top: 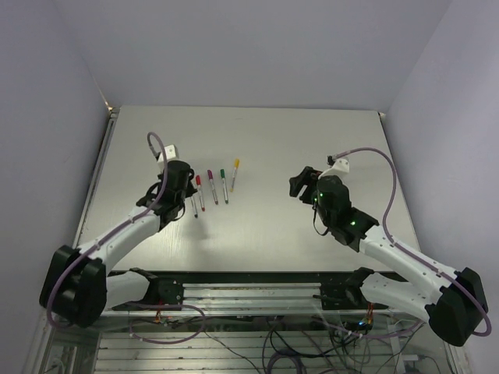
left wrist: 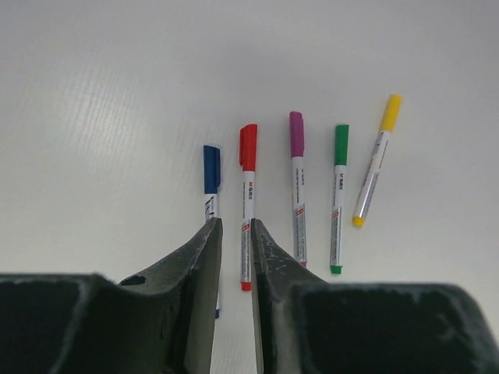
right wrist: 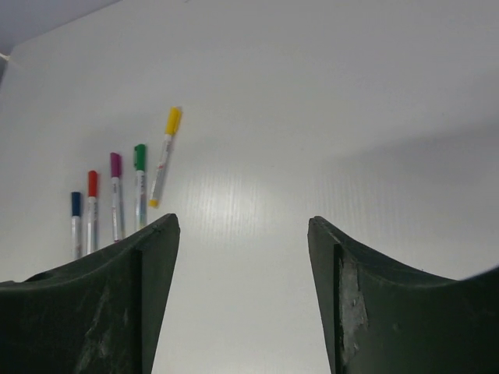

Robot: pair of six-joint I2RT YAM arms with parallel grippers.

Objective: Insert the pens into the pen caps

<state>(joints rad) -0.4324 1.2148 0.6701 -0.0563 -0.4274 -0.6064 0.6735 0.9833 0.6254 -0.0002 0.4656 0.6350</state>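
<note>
Grey-barrelled pens (top: 212, 187) in a row, left of bench (top: 273, 132) centre, both grippers empty.
Top cam: five pens side by side, L gripper (top: 179, 185) over the row's left end, R gripper (top: 301, 183) well apart to the right. L wrist cam: left gripper (left wrist: 234, 230) w/ jaws narrowly parted, nothing between, above blue pen (left wrist: 211, 171) and red pen (left wrist: 247, 195); each pen seems to wear its caps (left wrist: 297, 134) already, no loose ones seen; yellow pen (left wrist: 374, 167) tilted. R wrist cam: right gripper (right wrist: 242, 226) wide apart, empty, pens (right wrist: 117, 195) far left. Prob. light, stiff, smooth and round, so apt to roll or slip; take mid-barrel, across it.
</note>
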